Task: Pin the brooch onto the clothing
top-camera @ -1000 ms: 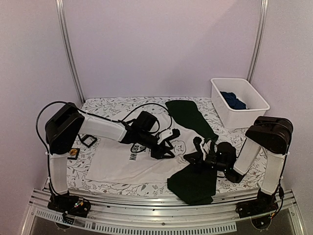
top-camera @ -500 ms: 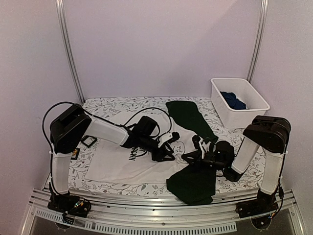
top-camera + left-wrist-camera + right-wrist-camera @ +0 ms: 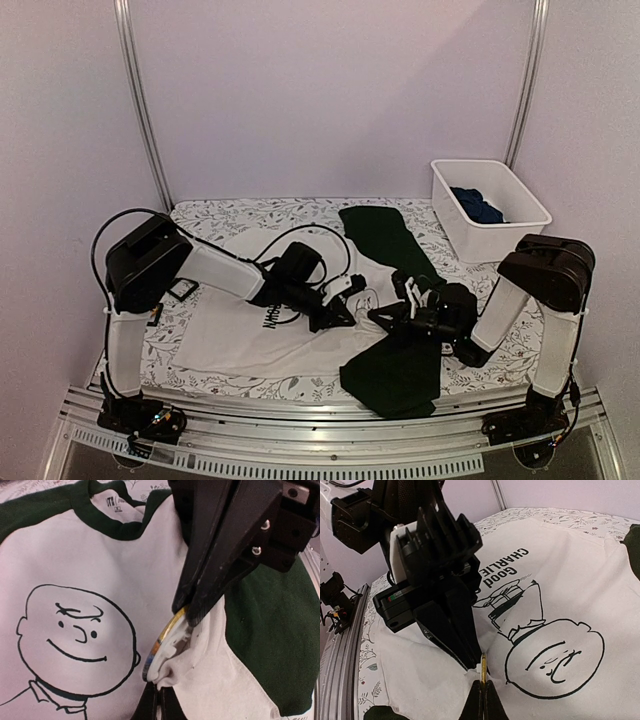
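Lower centre of the left wrist view: the brooch (image 3: 167,642), a round badge with a gold rim, stands tilted on edge just right of the cartoon face printed on the shirt (image 3: 100,555). We see the right gripper (image 3: 189,611) reaching down from the upper right of that frame, its two fingers clenched on the brooch's upper rim. The left gripper (image 3: 157,702) comes up from the bottom edge, its fingers pinched together on a pucker of white cloth bunched against the brooch's lower rim; whether they also nip the rim itself we cannot tell. In the right wrist view the gold rim shows edge-on between the two sets of fingertips. From above, the shirt lies spread on the leaf-patterned table (image 3: 200,215), with both grippers meeting tip to tip at the frame's centre.
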`<state>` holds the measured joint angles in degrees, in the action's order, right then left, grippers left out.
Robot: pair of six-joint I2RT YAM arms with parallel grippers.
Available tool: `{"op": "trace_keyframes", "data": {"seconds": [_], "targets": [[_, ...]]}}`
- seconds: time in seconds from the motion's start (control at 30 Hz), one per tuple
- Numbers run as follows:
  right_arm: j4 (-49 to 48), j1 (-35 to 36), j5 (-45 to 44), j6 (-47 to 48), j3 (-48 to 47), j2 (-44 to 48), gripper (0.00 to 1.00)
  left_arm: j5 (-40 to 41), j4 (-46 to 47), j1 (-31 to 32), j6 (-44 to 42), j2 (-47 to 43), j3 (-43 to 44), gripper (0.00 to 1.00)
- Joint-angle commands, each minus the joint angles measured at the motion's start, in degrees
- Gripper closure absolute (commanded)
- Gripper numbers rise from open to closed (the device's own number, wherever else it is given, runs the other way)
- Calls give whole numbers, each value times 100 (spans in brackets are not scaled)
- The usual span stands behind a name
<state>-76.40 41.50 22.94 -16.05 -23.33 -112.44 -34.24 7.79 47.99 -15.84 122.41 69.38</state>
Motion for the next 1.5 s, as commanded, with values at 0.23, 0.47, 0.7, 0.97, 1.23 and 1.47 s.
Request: {"op": "trace_keyframes", "data": {"seconds": [0.23, 0.47, 0.7, 0.97, 1.23, 1.47], "targets": [[-1013, 16, 437, -354, -107, 213, 100, 57, 144, 114, -223, 193, -4, 100], [-1059, 2, 488, -425, -112, 365, 100, 229, 315, 124, -418, 103, -53, 74], [-1236, -186, 721, -539, -30, 374, 100, -136, -875, -276, -1087, -731, -219, 33], [-1685, -394, 1092, -648, -22, 234, 100, -1180, -36, -466, 393, -838, -452, 26], [-1425, -435, 1232, -593, -132, 400, 100, -1001, 2729, -388, 1744, -420, -1227, 49], [-1637, -434, 1301, -719, -118, 367, 100, -907, 3941, -328, 2467, -21, -1321, 53]]}}
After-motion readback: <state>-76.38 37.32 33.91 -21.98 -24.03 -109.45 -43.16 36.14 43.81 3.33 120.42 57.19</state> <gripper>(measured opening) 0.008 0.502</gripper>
